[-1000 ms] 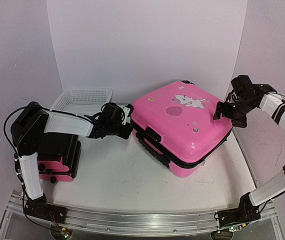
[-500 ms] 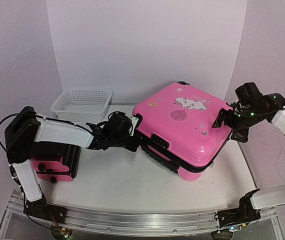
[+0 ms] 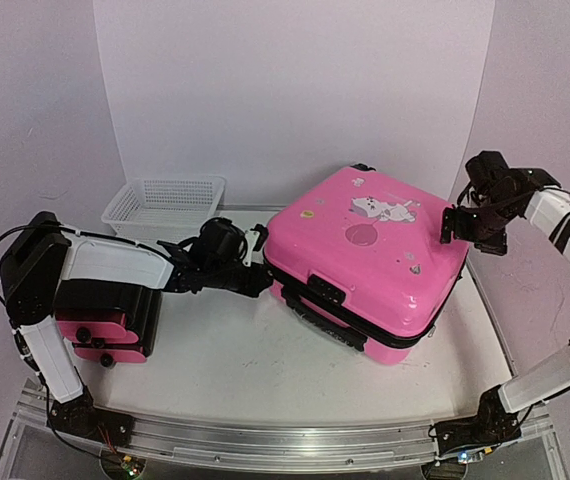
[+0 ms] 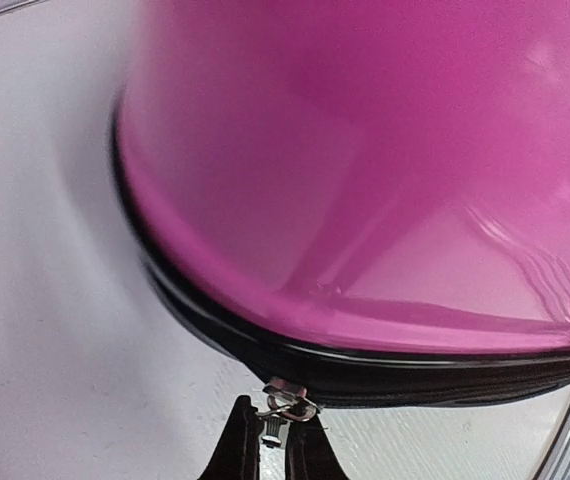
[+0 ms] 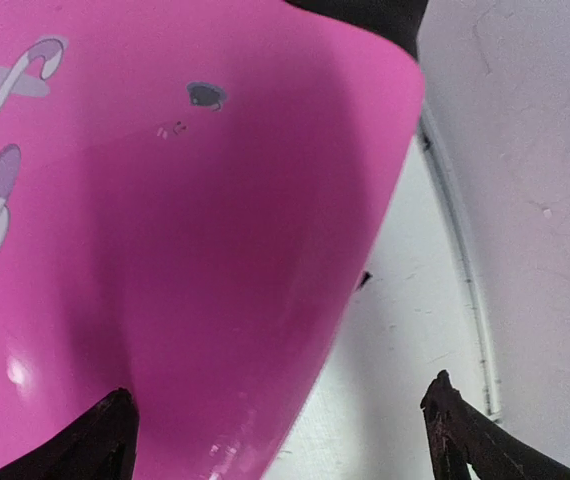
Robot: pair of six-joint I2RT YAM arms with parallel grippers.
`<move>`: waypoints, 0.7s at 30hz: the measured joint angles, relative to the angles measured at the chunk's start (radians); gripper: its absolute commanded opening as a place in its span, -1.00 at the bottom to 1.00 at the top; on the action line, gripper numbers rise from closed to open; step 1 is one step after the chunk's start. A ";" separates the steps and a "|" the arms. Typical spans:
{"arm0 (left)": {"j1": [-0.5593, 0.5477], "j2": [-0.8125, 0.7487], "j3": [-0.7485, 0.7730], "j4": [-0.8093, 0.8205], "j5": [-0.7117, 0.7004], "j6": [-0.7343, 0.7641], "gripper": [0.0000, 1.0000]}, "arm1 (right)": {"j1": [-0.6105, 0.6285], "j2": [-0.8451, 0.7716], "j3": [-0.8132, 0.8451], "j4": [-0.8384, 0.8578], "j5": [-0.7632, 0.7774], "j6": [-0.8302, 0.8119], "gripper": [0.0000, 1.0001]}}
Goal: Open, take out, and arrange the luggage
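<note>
The luggage (image 3: 365, 255), a glossy pink hard-shell case with cartoon stickers and black zipper trim, lies flat and closed at the table's middle right. My left gripper (image 3: 255, 276) reaches its left corner and is shut on the small metal zipper pull (image 4: 287, 404). In the left wrist view the black fingers (image 4: 241, 445) pinch the pull's tab just below the black zipper band (image 4: 385, 372). My right gripper (image 3: 455, 224) is open at the luggage's far right corner. Its left fingertip rests against the pink shell (image 5: 165, 250), and its right fingertip is over the bare table.
A white mesh basket (image 3: 165, 202) stands at the back left. A smaller pink-and-black case (image 3: 110, 322) sits at the left, under my left arm. White walls close the back and both sides. A metal rail (image 3: 285, 440) runs along the near edge.
The luggage has turned and slid a little toward the front right. My left gripper stayed shut at its left corner, moving right and then back. My right gripper shifted slightly right.
</note>
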 measured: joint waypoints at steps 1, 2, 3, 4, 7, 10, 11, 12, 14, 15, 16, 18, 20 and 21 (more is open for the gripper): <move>0.027 0.000 0.000 0.000 0.014 0.014 -1.00 | 0.026 0.000 0.019 -0.032 0.051 -0.023 0.97; 0.048 0.000 0.000 0.000 0.030 0.026 -1.00 | 0.062 0.003 0.042 -0.071 0.099 -0.042 0.97; 0.062 0.000 0.000 0.000 0.044 0.038 -1.00 | 0.110 0.007 0.069 -0.109 0.139 -0.059 0.96; 0.069 0.000 0.000 -0.001 0.047 0.045 -1.00 | 0.166 0.013 0.101 -0.144 0.170 -0.072 0.97; 0.077 0.000 0.000 -0.010 0.048 0.054 -1.00 | 0.354 0.041 0.199 -0.201 0.237 -0.100 0.96; 0.078 0.000 0.000 -0.011 0.051 0.063 -1.00 | 0.579 0.095 0.303 -0.225 0.314 -0.125 0.97; 0.079 0.000 0.001 -0.012 0.055 0.064 -1.00 | 0.660 0.127 0.336 -0.238 0.343 -0.138 0.96; 0.079 0.000 0.001 -0.013 0.061 0.065 -1.00 | 0.729 0.169 0.377 -0.247 0.373 -0.152 0.96; 0.082 0.000 0.002 -0.013 0.070 0.064 -1.00 | 0.842 0.274 0.460 -0.267 0.437 -0.176 0.97; 0.083 0.000 0.002 -0.013 0.073 0.064 -1.00 | 0.892 0.344 0.508 -0.272 0.475 -0.190 0.92; 0.084 0.000 0.002 -0.014 0.076 0.064 -1.00 | 0.933 0.413 0.547 -0.272 0.509 -0.202 0.82; 0.085 0.000 0.002 -0.013 0.079 0.060 -1.00 | 0.996 0.536 0.596 -0.275 0.561 -0.229 0.58; 0.088 0.000 0.002 -0.013 0.089 0.051 -1.00 | 1.026 0.620 0.612 -0.282 0.598 -0.248 0.53; 0.091 0.000 0.002 -0.013 0.097 0.045 -1.00 | 1.035 0.653 0.614 -0.286 0.621 -0.253 0.52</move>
